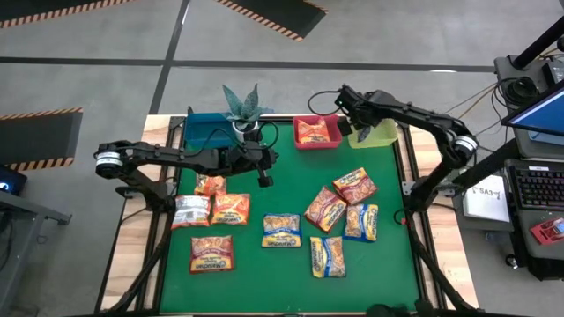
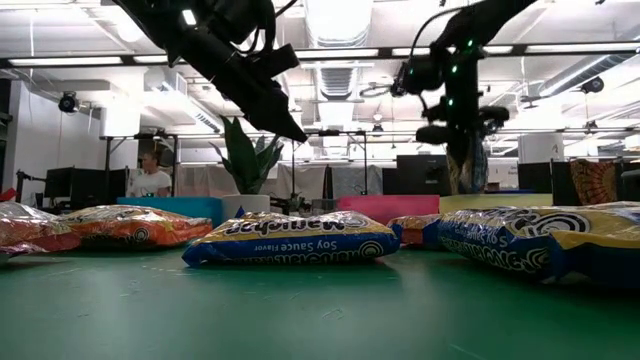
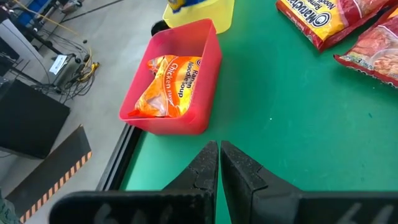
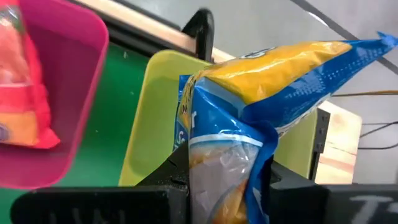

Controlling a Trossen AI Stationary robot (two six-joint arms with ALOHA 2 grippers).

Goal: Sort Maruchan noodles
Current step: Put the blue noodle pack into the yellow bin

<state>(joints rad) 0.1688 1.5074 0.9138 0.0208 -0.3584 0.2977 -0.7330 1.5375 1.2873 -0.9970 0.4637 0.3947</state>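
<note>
Several Maruchan noodle packets lie flat on the green table mat [image 1: 282, 282], among them a red one [image 1: 211, 253], an orange one [image 1: 325, 210] and a blue-and-yellow one [image 1: 282, 231]. My right gripper [image 1: 357, 126] hangs over the yellow-green bin [image 1: 379, 134] at the far right, shut on a blue-and-yellow packet [image 4: 273, 81]. The red bin [image 1: 315, 132] beside it holds an orange packet [image 3: 171, 84]. My left gripper [image 1: 263, 180] hovers shut and empty above the mat, near the blue bin [image 1: 210, 130]. My right gripper pinches the blue-and-yellow packet between its two fingers [image 4: 177, 177], where the wrapper is crumpled [image 4: 224, 155]. The fingers slant down from above. The packet is lifted clear, and in the low view it hangs below the gripper [image 2: 467, 165], over the yellow-green bin [image 4: 155, 124].
A potted plant [image 1: 245, 106] stands at the far edge between the blue and red bins. Packets cover the middle of the mat; its near strip is bare. Wooden table edges run along both sides. A person sits in the room behind the table [image 2: 150, 180].
</note>
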